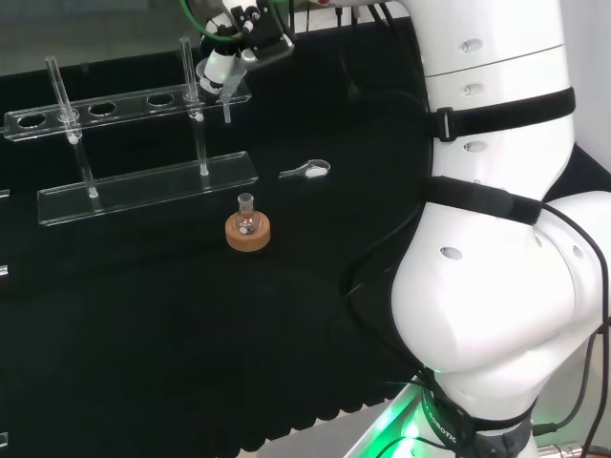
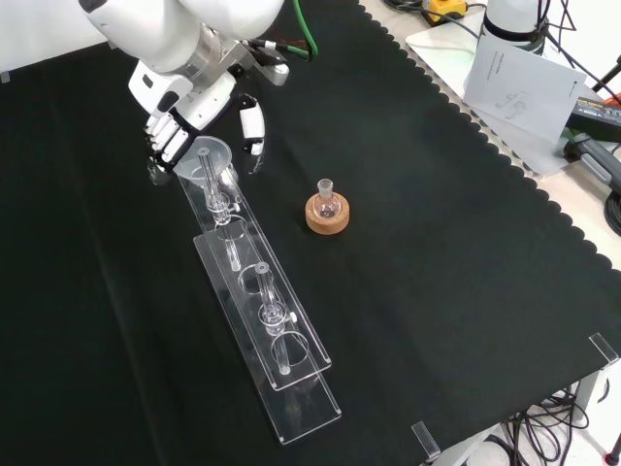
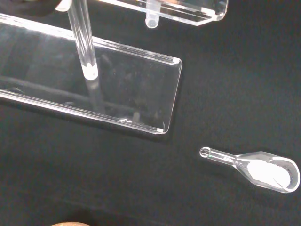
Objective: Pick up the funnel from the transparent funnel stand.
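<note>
Fingers of the hand (image 2: 184, 121) stand open around the funnel (image 2: 206, 161), which sits in the far end of the funnel stand (image 2: 281, 364) in the front view.

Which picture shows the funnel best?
The front view. There the funnel shows its round rim and stem, sitting in the clear stand beside the hand. The head view shows its stem under the hand; the wrist view shows just the stem's tip.
</note>
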Motion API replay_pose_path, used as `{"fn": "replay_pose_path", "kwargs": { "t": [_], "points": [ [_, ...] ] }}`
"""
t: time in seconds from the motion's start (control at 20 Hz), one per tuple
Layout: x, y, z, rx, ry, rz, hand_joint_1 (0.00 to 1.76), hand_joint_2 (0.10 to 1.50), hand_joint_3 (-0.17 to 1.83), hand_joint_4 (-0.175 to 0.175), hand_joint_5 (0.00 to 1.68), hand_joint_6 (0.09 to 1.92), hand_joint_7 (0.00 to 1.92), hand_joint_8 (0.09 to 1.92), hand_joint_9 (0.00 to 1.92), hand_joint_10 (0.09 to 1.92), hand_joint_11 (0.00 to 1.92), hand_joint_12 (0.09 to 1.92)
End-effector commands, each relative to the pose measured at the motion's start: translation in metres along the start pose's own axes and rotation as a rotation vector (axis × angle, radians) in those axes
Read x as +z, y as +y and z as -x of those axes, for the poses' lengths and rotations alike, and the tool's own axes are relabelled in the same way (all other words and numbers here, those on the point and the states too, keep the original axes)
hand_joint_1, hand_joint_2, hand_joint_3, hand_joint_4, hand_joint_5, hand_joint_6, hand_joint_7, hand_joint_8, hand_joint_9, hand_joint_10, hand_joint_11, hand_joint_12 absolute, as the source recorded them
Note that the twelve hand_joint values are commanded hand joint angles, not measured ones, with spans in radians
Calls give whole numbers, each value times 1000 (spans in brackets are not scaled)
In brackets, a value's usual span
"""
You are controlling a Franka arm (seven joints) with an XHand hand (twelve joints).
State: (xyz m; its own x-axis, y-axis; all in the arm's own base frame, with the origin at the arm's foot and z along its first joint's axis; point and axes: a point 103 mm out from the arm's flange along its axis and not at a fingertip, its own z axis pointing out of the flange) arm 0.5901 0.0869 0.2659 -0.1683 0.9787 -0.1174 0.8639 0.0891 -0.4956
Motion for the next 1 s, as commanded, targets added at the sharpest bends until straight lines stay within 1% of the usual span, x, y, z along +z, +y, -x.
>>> {"fn": "replay_pose_path", "kwargs": {
  "t": [0.05, 0.2, 0.4, 0.55, 0.65, 0.75, 1.0],
  "points": [
    [1, 2, 2, 11, -25, 37, 680, 670, 416, -29, 216, 87, 64, 690, 290, 784, 224, 1505],
    [1, 2, 4, 12, -30, 62, 697, 672, 439, -35, 278, 87, 138, 716, 373, 744, 254, 1483],
    [1, 3, 4, 23, -47, 78, 719, 673, 468, -40, 342, 87, 227, 722, 459, 694, 279, 1460],
    [2, 3, 3, 31, -74, 97, 754, 682, 492, -42, 393, 87, 298, 721, 535, 658, 310, 1437],
    [1, 2, 2, 31, -81, 124, 783, 690, 512, -43, 426, 87, 361, 722, 593, 633, 334, 1417],
    [-3, 0, 3, 33, -89, 158, 811, 697, 534, -46, 463, 87, 430, 726, 674, 612, 367, 1395],
    [-25, -15, 1, 43, -129, 211, 855, 713, 575, -48, 516, 87, 532, 733, 806, 588, 438, 1351]
  ]
}}
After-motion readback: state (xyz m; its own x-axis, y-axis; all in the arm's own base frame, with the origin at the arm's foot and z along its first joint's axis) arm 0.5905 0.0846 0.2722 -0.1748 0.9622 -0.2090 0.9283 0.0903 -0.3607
